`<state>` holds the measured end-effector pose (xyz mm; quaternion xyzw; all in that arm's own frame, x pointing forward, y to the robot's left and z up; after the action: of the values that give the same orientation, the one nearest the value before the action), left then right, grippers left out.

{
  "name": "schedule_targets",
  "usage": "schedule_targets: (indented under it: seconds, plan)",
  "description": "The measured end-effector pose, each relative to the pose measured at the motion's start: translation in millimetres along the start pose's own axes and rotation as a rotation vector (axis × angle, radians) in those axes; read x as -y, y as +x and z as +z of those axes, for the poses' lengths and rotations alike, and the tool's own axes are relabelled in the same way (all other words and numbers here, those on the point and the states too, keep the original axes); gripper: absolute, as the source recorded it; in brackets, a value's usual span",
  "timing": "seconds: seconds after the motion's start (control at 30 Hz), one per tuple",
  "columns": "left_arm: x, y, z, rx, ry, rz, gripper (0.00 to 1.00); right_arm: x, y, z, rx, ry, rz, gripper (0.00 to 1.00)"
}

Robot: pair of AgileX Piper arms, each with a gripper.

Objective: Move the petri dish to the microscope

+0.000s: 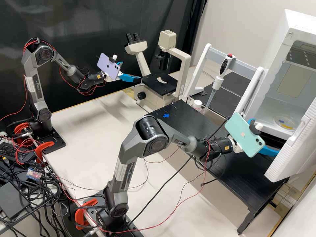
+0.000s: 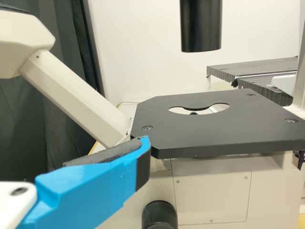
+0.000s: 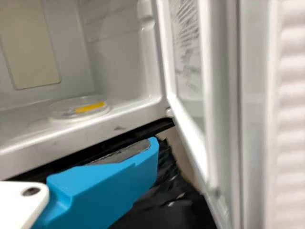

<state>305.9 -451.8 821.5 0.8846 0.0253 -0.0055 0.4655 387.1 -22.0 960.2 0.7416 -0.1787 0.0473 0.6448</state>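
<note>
The clear petri dish (image 1: 284,123), with a yellow strip on it, lies on the floor of the white incubator; the right wrist view shows the dish (image 3: 71,114) near the front ledge. My right gripper (image 1: 268,136) is open and empty outside the chamber, in front of the dish. Its blue finger in the right wrist view, the gripper (image 3: 151,148), stands below the ledge. At the microscope (image 1: 184,61), my left gripper (image 1: 132,70) stands open beside the black stage (image 1: 153,82). In the left wrist view the gripper (image 2: 143,150) is at the near edge of the stage (image 2: 262,114).
The incubator door (image 1: 293,151) hangs open beside my right gripper. A black raised platform (image 1: 194,123) with a blue cross runs between microscope and incubator. Behind it stand a pipette (image 1: 219,77) on a white frame and a small white-capped bottle (image 1: 197,104). Cables trail around the near arm.
</note>
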Motion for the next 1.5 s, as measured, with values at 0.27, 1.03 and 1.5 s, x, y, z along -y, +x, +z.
schedule_targets:
  seconds: [0.27, 1.03, 1.5]
  plan:
    - [0.0, 0, 0, 0.0, 0.0, 0.0, 1.0, -8, 36, -12, 0.001, -0.039, 0.019, 1.0]
    - [0.0, 0, 0, 0.0, 0.0, 0.0, 1.0, 53, 129, -39, 0.067, -0.11, -0.148, 1.0]
    - [0.0, 0, 0, 0.0, 0.0, 0.0, 1.0, 55, 135, -35, 0.077, -0.095, -0.129, 0.0]
